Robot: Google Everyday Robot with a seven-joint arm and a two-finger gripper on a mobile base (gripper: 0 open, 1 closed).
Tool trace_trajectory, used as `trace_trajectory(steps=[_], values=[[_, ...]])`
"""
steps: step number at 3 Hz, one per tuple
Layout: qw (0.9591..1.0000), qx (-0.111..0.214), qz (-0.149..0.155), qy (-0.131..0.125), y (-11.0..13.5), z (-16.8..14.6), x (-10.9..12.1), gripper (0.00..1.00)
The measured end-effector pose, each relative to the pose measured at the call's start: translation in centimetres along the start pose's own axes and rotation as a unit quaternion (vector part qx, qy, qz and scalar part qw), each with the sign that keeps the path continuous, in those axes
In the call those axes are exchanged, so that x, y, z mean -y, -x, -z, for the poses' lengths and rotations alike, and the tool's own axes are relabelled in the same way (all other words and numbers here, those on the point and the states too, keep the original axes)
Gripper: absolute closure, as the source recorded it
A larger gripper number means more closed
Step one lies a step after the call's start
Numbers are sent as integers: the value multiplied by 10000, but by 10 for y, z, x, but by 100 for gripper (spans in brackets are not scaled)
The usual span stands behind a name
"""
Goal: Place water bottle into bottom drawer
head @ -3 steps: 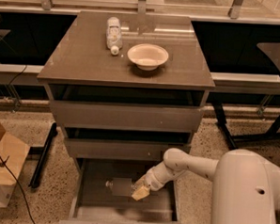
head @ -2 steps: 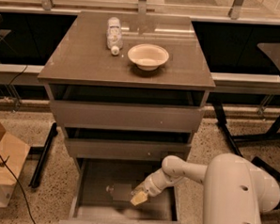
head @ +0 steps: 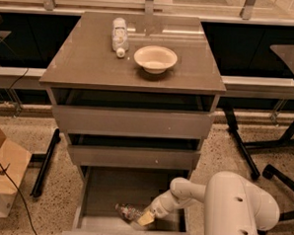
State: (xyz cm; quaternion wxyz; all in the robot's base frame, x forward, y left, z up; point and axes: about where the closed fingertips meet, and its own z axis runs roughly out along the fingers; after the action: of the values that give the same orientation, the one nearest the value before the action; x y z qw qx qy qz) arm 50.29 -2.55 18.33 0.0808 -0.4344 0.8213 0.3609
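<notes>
Camera view shows the gripper (head: 147, 218) inside the bottom drawer (head: 109, 186), hiding one end of the water bottle (head: 126, 212); clamped or not, cannot tell.

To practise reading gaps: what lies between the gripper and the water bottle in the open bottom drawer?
Nothing. In the camera view the gripper meets the right end of the water bottle, which lies on the floor of the bottom drawer, with no gap showing.

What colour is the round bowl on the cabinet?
Cream; the round bowl shows best in camera view. The gripper is in the grey bottom drawer.
</notes>
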Motion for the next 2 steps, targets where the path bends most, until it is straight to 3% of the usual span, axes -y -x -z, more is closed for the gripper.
trace_trajectory(steps=[1, 2], values=[[10000, -6, -21, 18, -2, -3, -1, 51], [10000, -6, -21, 18, -2, -3, -1, 28]])
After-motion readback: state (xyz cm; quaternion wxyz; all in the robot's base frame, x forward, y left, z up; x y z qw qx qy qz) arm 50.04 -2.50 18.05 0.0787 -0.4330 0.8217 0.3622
